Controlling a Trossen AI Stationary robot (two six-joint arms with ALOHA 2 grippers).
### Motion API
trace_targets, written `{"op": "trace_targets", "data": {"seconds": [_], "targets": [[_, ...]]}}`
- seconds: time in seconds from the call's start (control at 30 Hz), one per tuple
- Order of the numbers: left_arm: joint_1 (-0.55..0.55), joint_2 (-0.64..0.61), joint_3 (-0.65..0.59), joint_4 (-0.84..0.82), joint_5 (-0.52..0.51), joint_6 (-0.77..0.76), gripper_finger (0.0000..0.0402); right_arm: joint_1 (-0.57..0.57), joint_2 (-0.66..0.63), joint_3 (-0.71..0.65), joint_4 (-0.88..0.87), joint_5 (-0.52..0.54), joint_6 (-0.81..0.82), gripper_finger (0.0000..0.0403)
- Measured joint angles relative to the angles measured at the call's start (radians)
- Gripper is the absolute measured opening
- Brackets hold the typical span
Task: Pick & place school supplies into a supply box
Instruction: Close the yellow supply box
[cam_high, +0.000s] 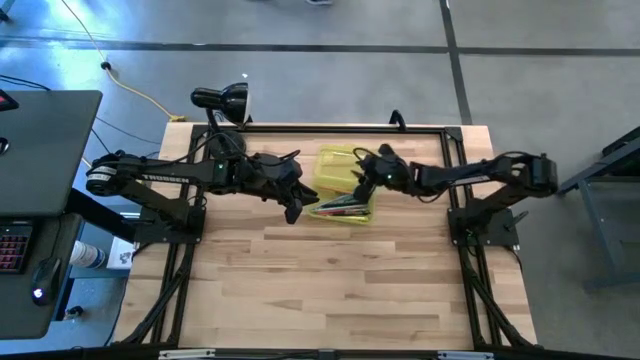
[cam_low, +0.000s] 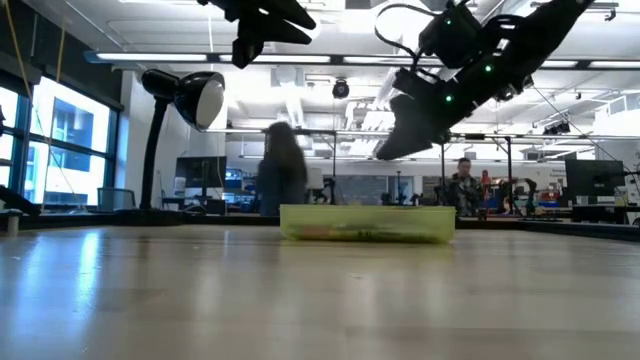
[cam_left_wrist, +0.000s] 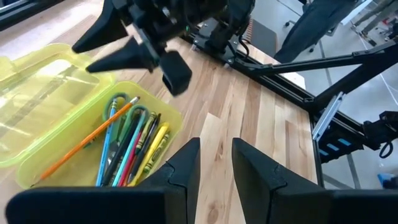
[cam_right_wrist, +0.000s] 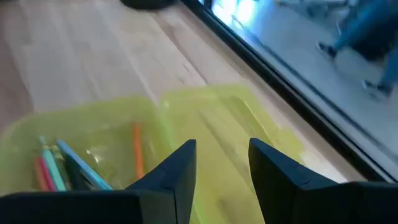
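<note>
The supply box (cam_high: 343, 190) lies open near the table's far edge, its lid (cam_left_wrist: 43, 93) folded back toward the far side. Several school supplies (cam_left_wrist: 127, 146), an orange pencil and green, pink, yellow and black pens among them, lie inside its tray (cam_right_wrist: 81, 134). My right gripper (cam_high: 359, 181) hangs open above the box, over the hinge between tray and lid (cam_right_wrist: 217, 118), touching nothing. My left gripper (cam_high: 295, 211) hangs open and empty in the air just left of the tray; in the low view it shows high up (cam_low: 262, 35).
A black desk lamp (cam_high: 222, 100) stands at the far left corner. A black frame rail (cam_high: 330, 127) runs along the far edge. Bare wood (cam_high: 330, 290) covers the near half of the table. People (cam_low: 283, 170) move in the room behind.
</note>
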Motion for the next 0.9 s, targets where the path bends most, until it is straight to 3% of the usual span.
{"op": "trace_targets", "data": {"seconds": [0.2,0.43,0.6,0.8,0.9], "targets": [[0.0,0.0,-0.001,0.023,-0.023,0.027,0.0122,-0.098,-0.039,0.0,-0.182,-0.025,0.02,0.0104],[0.0,0.017,-0.002,0.038,-0.152,0.107,0.0122,-0.198,-0.039,0.0,-0.175,-0.008,0.017,0.0066],[0.0,0.046,-0.001,0.038,-0.177,0.108,0.0122,-0.215,-0.039,0.0,-0.177,-0.011,0.015,0.0009],[0.001,0.127,0.001,0.057,-0.237,0.105,0.0122,-0.207,-0.032,0.0,-0.174,-0.019,0.028,0.0002],[0.014,0.17,0.0,0.055,-0.316,0.006,0.0116,-0.205,-0.018,0.0,-0.176,-0.024,0.031,0.0003]]}}
